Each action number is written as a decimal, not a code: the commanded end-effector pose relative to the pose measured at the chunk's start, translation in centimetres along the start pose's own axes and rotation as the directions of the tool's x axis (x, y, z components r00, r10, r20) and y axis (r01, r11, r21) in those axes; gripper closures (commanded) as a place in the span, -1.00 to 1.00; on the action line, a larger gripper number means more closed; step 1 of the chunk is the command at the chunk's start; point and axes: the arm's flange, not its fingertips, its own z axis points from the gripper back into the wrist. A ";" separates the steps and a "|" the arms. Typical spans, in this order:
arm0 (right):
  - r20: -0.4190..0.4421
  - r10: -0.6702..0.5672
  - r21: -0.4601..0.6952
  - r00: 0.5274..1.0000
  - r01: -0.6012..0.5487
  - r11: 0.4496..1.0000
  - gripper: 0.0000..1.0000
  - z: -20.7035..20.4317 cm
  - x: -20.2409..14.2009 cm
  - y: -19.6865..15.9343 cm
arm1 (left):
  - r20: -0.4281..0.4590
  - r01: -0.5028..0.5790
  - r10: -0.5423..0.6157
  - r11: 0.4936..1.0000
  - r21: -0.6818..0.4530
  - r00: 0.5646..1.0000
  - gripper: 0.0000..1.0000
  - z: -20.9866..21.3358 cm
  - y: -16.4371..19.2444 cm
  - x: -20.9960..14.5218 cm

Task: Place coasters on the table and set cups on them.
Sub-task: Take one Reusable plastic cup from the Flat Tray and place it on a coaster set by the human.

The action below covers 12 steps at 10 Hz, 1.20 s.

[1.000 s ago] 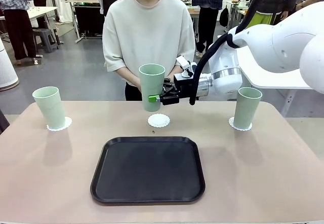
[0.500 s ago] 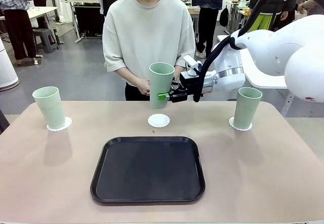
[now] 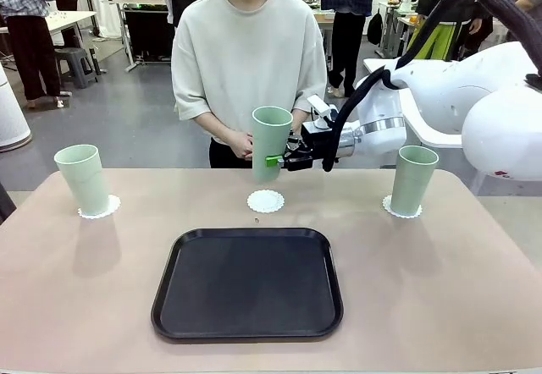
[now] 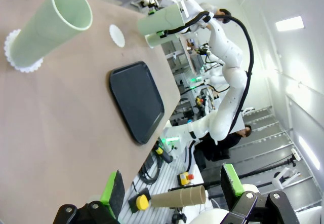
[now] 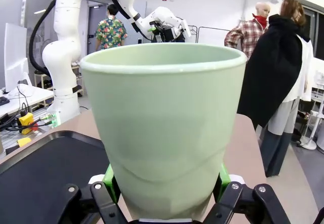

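Above the bare middle coaster point(image 3: 266, 200), a cup point(image 3: 271, 143) is held upright, clear of the table point(image 3: 440, 289), clamped low on its side between the pads of the right gripper point(image 3: 276, 161), which reaches in from the right. Two other cups point(image 3: 83, 178) point(image 3: 412, 180) are seen standing on coasters at the table's far left and right. The left gripper point(image 4: 172, 196) is spread wide, with nothing between its fingers.
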 end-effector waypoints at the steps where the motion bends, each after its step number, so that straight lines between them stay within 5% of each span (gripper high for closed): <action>1: 0.008 0.002 0.007 1.000 -0.002 1.000 -0.66 0.1 0.1 0.1 | 0.022 -0.013 0.012 1.000 0.004 1.000 -1.00 0.0 -0.3 0.2; 12: -0.044 -0.066 0.121 0.997 0.070 0.990 -0.66 -0.9 -0.9 -3.2 | 0.022 -0.013 0.012 1.000 0.004 1.000 -1.00 0.0 -0.3 0.2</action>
